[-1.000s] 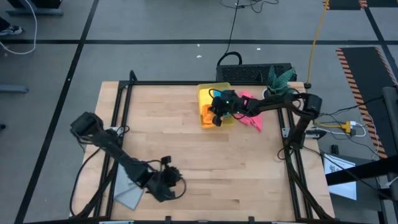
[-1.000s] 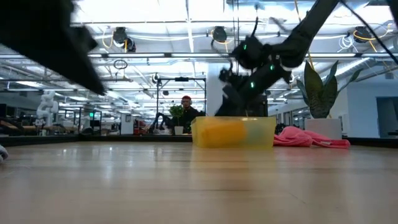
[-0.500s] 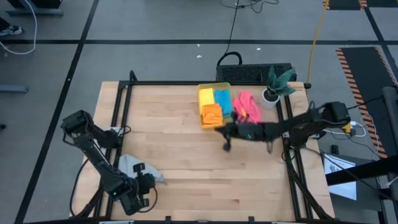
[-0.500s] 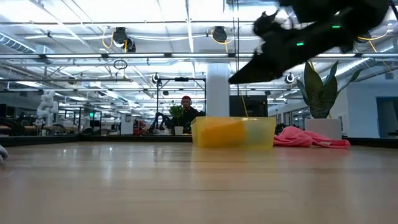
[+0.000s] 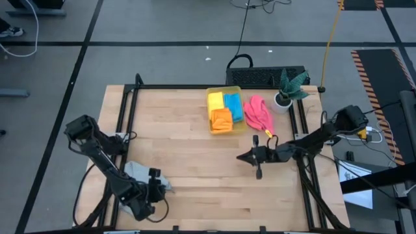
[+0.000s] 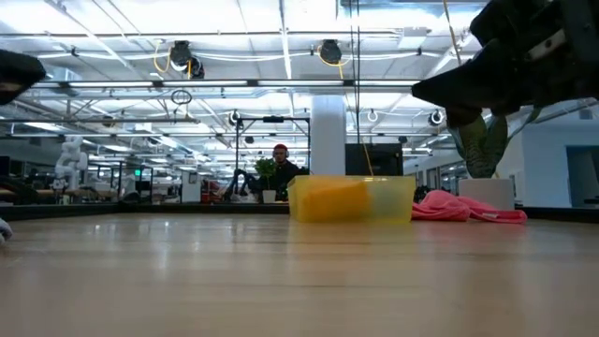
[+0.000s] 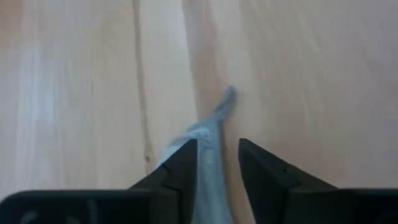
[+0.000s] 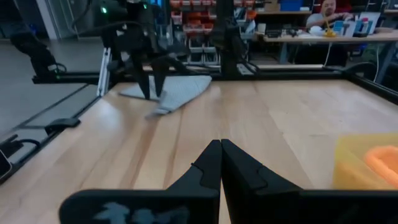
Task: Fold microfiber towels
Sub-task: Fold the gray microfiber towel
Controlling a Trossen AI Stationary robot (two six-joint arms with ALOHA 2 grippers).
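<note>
The left gripper (image 5: 155,188) is working at the light grey towel (image 5: 135,174), which is lying on the wooden surface (image 5: 195,175) far from the translucent yellow bin (image 5: 225,110), toward the near left corner. In the left wrist view its fingers (image 7: 180,167) are standing slightly apart with a twisted corner of the grey cloth (image 7: 210,140) running between them; whether they are pinching that corner or just letting it go I cannot tell. The right gripper (image 5: 250,158) is hovering over bare wood on the near side of the bin, its fingers (image 8: 214,167) pressed together and holding nothing. Inside the bin the yellow towel (image 5: 215,100), bright blue towel (image 5: 233,108) and orange towel (image 5: 221,119) are lying in neat blocks, and the pink towel (image 5: 259,114) is lying bunched on the surface just beside the bin, between it and the potted plant (image 5: 286,91). Judging from this, the step in hand is the folding of the grey towel, which looks loosely spread with one corner drawn out rather than squared. The next move probably calls for the left fingers to take a firm hold of that corner and for the right arm to cross the surface to a second corner, so the cloth can be lifted flat and doubled over; the pink towel looks not yet folded.
</note>
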